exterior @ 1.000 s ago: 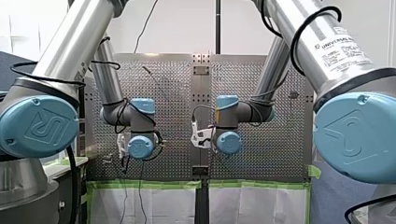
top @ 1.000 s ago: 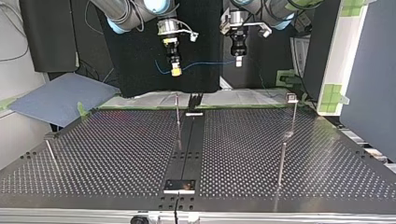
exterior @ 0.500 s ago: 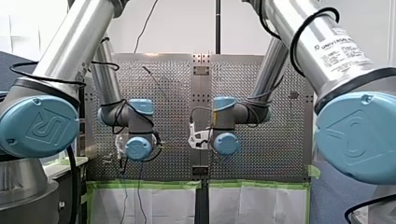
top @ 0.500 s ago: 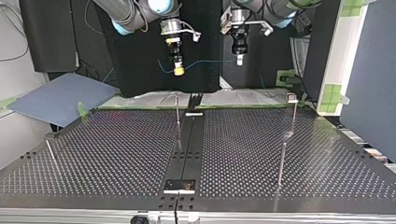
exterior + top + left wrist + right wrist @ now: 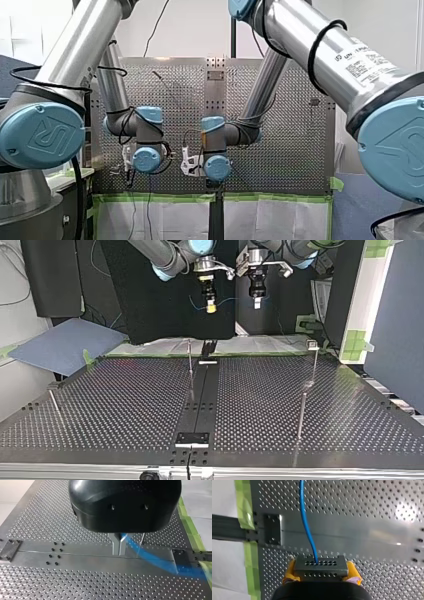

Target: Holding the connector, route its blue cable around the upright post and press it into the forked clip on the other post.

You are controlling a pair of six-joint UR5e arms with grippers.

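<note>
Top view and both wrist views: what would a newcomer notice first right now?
First, the blue cable, running out of the black connector clamped between the yellow pads of my right gripper. In the top view both grippers hang high above the perforated table, close together, with the cable slung between them, and my left gripper pinches it in its metal fingers. A thin upright post stands below, apart from the cable.

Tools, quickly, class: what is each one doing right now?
Left tool: closed on the thin blue cable.
Right tool: closed on the dark grey perforated rectangular connector.
</note>
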